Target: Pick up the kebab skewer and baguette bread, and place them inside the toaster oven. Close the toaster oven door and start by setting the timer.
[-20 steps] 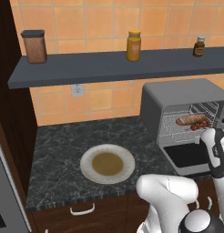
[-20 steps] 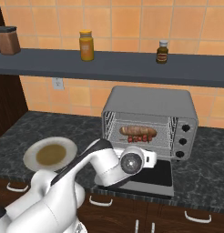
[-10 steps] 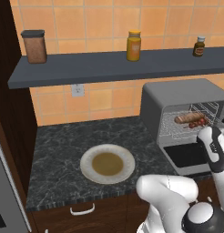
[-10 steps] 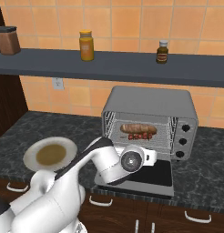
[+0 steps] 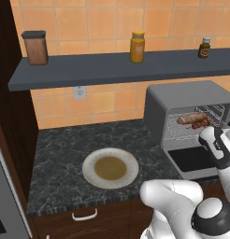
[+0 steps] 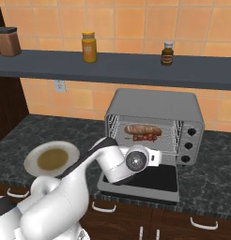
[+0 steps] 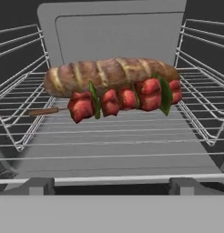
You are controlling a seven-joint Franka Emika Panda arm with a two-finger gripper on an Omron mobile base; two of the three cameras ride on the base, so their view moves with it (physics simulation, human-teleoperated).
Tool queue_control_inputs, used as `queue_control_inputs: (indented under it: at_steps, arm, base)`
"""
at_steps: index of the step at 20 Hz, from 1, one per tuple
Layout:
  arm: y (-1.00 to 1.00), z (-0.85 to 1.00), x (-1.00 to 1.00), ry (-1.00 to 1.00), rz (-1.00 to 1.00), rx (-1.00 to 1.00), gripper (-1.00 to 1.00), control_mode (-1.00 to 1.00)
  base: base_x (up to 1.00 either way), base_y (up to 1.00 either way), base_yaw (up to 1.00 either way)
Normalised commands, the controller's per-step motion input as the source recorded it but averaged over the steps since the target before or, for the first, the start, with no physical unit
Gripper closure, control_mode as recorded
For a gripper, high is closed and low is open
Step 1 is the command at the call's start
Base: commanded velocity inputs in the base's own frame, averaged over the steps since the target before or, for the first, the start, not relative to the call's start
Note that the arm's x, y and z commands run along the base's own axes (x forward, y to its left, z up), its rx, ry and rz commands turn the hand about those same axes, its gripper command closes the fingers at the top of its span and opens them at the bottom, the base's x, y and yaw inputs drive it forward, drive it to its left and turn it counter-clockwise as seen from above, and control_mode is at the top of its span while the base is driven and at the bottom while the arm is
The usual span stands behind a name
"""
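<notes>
Kebab skewer (image 7: 125,99) lies on toaster oven (image 6: 155,104) wire rack, touching near side of baguette bread (image 7: 109,73); toaster oven door (image 6: 150,178) down; gripper (image 6: 157,157) wide open, empty, just outside the opening.

Base views look forward and down from behind left and right, sharing the counter (image 5: 65,154) and open oven (image 6: 152,110). Hand view sits close, facing the rack (image 7: 114,136).
</notes>
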Motion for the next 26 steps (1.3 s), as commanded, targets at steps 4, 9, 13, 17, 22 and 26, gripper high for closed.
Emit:
queue_control_inputs:
  at_steps: [4,9,13,17,22,26]
  arm:
    - [0.0,0.0,0.25,0.0,0.0,0.0,-1.0,-1.0]
    - [0.0,0.0,0.29,0.0,0.0,0.0,-1.0,-1.0]
    - [0.0,0.0,0.25,0.0,0.0,0.0,-1.0,-1.0]
    - [0.0,0.0,0.26,0.0,0.0,0.0,-1.0,-1.0]
    - [0.0,0.0,0.25,0.0,0.0,0.0,-1.0,-1.0]
    - [0.0,0.0,0.24,0.0,0.0,0.0,-1.0,-1.0]
  base:
    - [0.0,0.0,0.0]
    - [0.0,0.0,0.0]
    - [0.0,0.0,0.0]
    - [0.0,0.0,0.0]
    - [0.0,0.0,0.0]
    - [0.0,0.0,0.0]
